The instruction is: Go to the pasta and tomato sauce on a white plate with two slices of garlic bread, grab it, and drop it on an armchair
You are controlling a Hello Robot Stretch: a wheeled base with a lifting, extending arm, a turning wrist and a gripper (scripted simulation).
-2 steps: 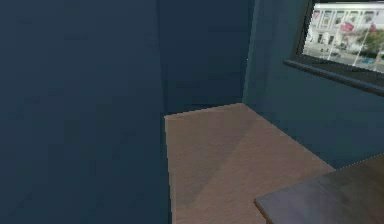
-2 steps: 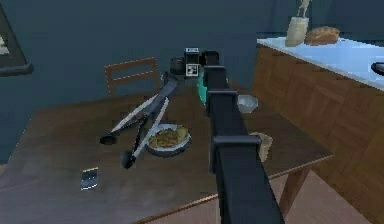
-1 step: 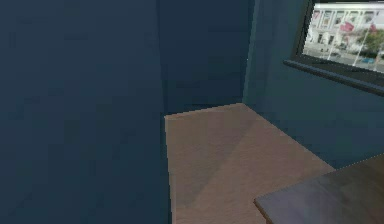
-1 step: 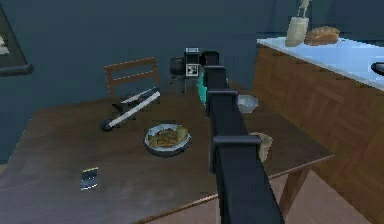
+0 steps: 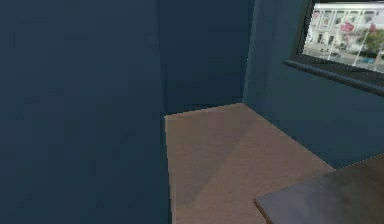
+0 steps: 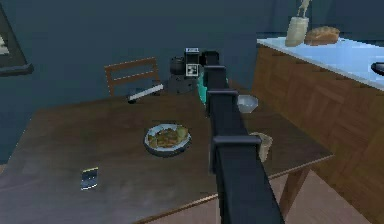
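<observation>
A white plate of pasta with brownish pieces (image 6: 167, 137) lies on a dark wooden table (image 6: 70, 140), near its middle. The dark arm bar (image 6: 232, 150) rises from the bottom edge and passes just right of the plate. At its far end, past the plate near the table's back edge, is the gripper (image 6: 177, 68) beside a white marker square (image 6: 193, 53). Things on the table and a chair sit at or behind it, so I cannot tell whether it holds anything.
A wooden chair (image 6: 132, 74) stands behind the table. On the table lie a pale elongated item (image 6: 147, 92), a small bowl (image 6: 246, 102), a cup (image 6: 263, 146) and a phone-like slab (image 6: 91, 178). A counter (image 6: 330, 85) holds bread (image 6: 322, 36). Ahead are dark blue walls (image 5: 80, 100), brown floor (image 5: 230, 150), a window (image 5: 347, 30).
</observation>
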